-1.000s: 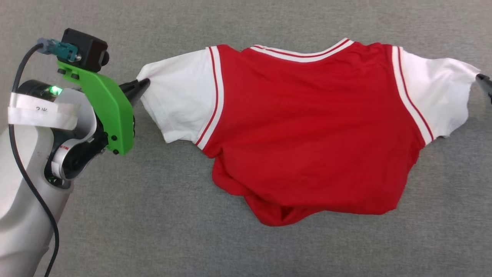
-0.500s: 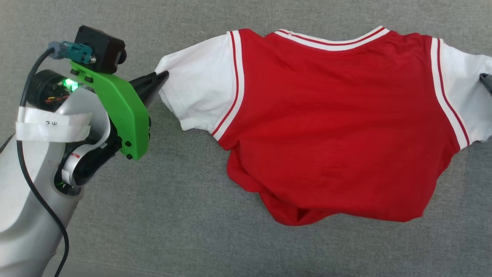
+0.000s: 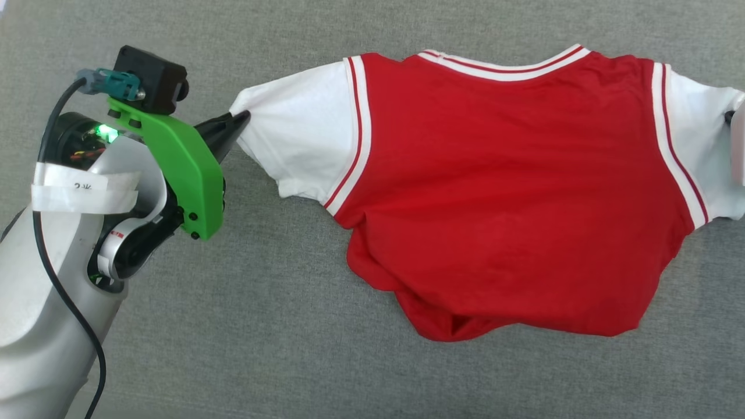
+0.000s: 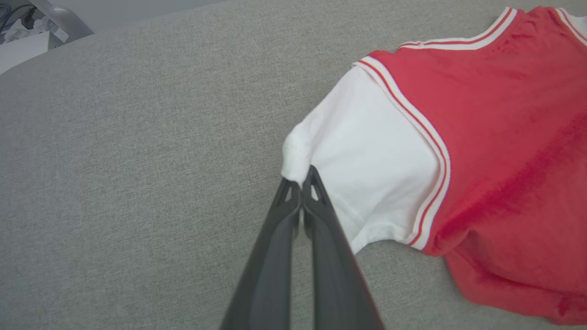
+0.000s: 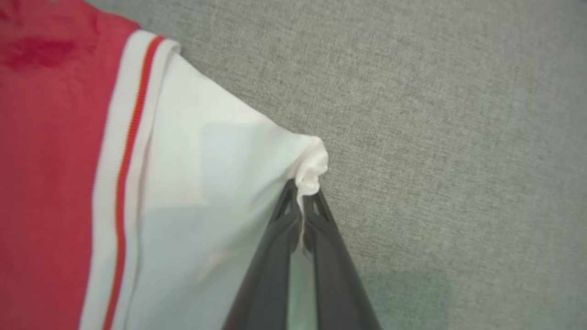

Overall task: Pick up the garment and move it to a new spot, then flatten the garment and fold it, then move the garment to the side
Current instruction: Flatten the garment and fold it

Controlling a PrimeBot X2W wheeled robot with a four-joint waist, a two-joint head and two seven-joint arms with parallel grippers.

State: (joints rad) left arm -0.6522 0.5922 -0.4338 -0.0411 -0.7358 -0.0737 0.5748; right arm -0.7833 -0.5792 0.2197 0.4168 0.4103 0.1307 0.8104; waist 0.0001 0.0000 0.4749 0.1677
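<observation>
The garment [image 3: 500, 192] is a red T-shirt with white sleeves. It is stretched sideways over the grey fabric surface, collar at the far side, with its lower hem bunched and curled under. My left gripper [image 3: 244, 116] is shut on the tip of the left white sleeve, and the left wrist view shows the pinch on the garment [image 4: 495, 128] by my left gripper [image 4: 302, 181]. In the right wrist view my right gripper [image 5: 302, 190] is shut on the tip of the other white sleeve of the garment [image 5: 50, 137]. In the head view the right gripper [image 3: 728, 117] sits at the right edge.
The grey fabric surface [image 3: 233, 326] spreads all around the shirt. Its far edge curves away at the upper left of the left wrist view, with pale clutter [image 4: 27, 27] beyond it. My left forearm [image 3: 35, 314] fills the lower left of the head view.
My right gripper has shut on the right sleeve tip. The head camera has shifted, so the shirt sits further right in view. The left grip on the sleeve is unchanged.
</observation>
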